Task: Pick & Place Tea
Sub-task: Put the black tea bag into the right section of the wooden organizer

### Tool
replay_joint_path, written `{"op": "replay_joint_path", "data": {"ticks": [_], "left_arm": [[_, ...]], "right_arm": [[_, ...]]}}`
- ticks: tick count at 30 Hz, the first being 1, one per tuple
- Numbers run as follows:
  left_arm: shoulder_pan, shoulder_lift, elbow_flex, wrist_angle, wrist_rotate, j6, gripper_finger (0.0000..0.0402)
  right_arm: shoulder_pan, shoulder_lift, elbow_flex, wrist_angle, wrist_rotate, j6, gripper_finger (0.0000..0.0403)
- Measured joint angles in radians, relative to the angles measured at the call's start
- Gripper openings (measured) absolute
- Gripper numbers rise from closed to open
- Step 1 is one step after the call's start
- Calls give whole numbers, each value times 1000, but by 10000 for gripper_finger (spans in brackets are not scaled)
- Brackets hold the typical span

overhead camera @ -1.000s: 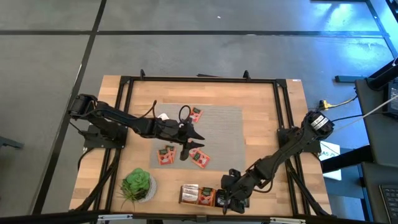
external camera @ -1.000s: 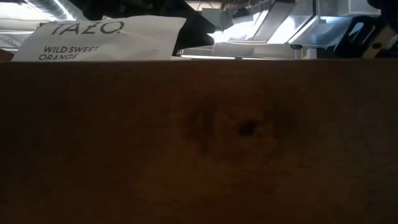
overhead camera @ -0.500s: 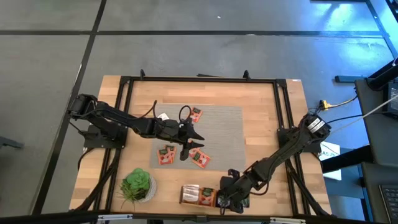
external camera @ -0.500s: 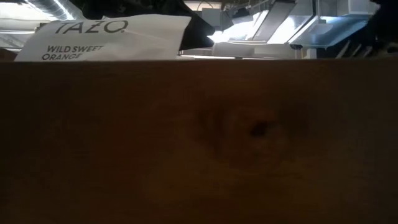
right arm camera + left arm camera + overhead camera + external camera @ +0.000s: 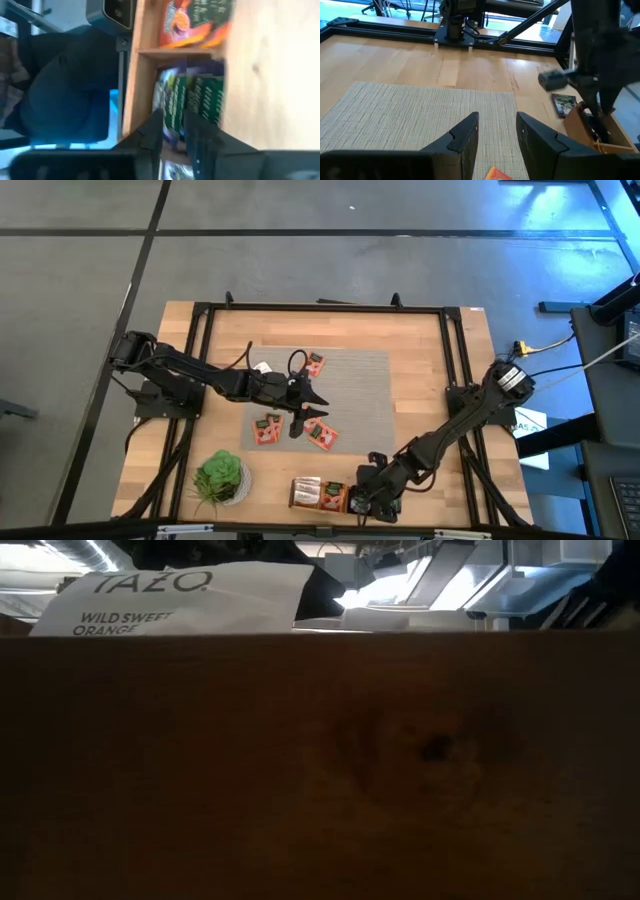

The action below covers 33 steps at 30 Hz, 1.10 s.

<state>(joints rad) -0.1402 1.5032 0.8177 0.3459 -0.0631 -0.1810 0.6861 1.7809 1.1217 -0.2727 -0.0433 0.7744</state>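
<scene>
Dark left end effector [image 5: 305, 412] sits over the grey woven mat [image 5: 360, 395] mid-table, fingers [image 5: 465, 137] spread apart with a clear gap, nothing between them. In the left wrist view an orange sachet corner [image 5: 497, 175] shows on the mat just under the fingertips; cannot tell if it is touched.

Right end effector [image 5: 362, 502] is down at the near edge of the table [image 5: 420, 360], at the wooden box [image 5: 318, 494] that holds tea packets. Its wrist view shows the fingers [image 5: 152, 135] close together with only a narrow gap, right over a purple-and-green sachet [image 5: 172, 107] standing in a box compartment; cannot tell whether they grip it. An orange packet [image 5: 192, 22] lies in the neighbouring compartment.

Loose tea on the mat: one orange sachet [image 5: 316, 364] near the far side, two [image 5: 267, 429] beside the left end effector, two [image 5: 322, 436] just past it, and a white one [image 5: 262, 368] at the mat's left edge under the left arm.

Low view is mostly blocked by the box's wooden wall [image 5: 320, 770]; a white sachet reading "TAZO Wild Sweet Orange" [image 5: 175, 600] pokes above it.

Light wood table with a black metal frame [image 5: 320, 307]. Green potted plant [image 5: 220, 477] at the near left corner. Grey floor with dark lines around; cables and equipment off the right side.
</scene>
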Motion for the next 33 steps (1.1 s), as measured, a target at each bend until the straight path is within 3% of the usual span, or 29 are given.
{"op": "replay_joint_path", "data": {"ticks": [4, 9, 14, 16, 23, 33], "left_arm": [[0, 0, 0, -7, 0, 0, 128], [-6, 0, 0, -7, 2, -21, 128], [-17, 0, -1, -9, 3, -23, 128], [-16, 0, 0, -11, 3, -23, 127], [-16, 0, 0, -9, -30, -25, 128], [-15, 0, 0, -2, -74, -26, 128]], "right_arm": [[8, -76, 13, -73, 52, 8, 109], [88, -146, 15, -220, 78, -11, 121], [189, -122, 4, -223, 348, -102, 122], [208, -105, -5, -229, 387, -107, 122], [214, -59, -69, -183, 275, -41, 122], [214, -20, -230, 92, 171, -11, 122]]}}
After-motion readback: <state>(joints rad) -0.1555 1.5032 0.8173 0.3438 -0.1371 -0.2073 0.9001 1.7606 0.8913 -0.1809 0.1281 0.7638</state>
